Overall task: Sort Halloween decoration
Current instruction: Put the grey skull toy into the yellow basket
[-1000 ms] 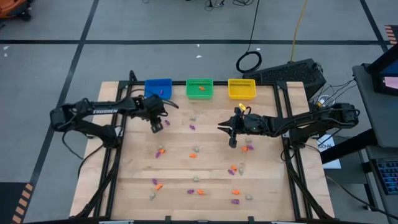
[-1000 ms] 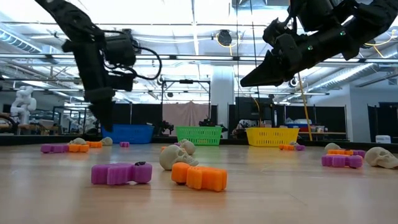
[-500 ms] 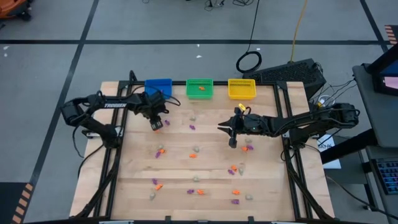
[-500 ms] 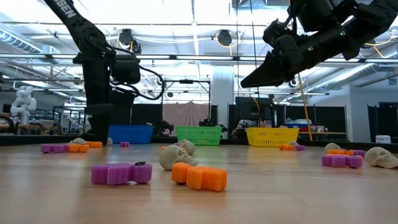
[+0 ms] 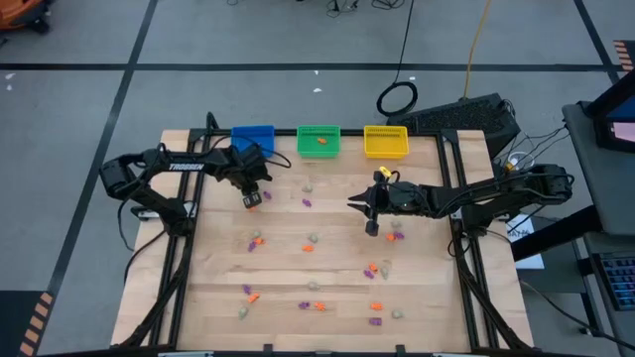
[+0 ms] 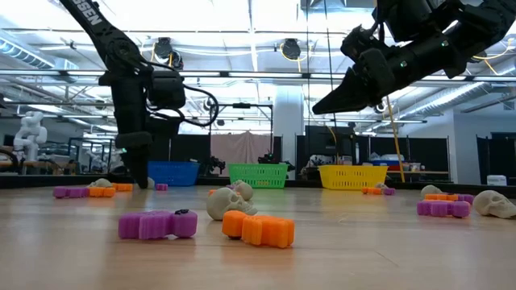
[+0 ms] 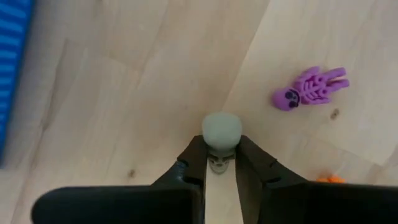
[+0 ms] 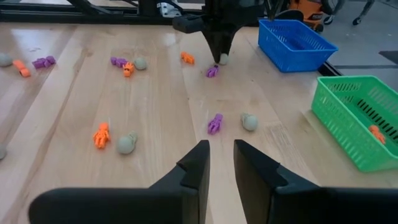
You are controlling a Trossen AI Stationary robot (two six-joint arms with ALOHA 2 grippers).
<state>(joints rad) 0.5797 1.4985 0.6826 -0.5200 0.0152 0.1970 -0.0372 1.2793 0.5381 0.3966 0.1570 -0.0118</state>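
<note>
Pale skull pinched by L gripper near blue bin.
Trinkets are scattered over table: purple and orange skeletons, beige-grey skulls. A skull is clamped by L gripper; R gripper, raised mid-table, is seen w/ fingers narrowly apart, empty.
</note>
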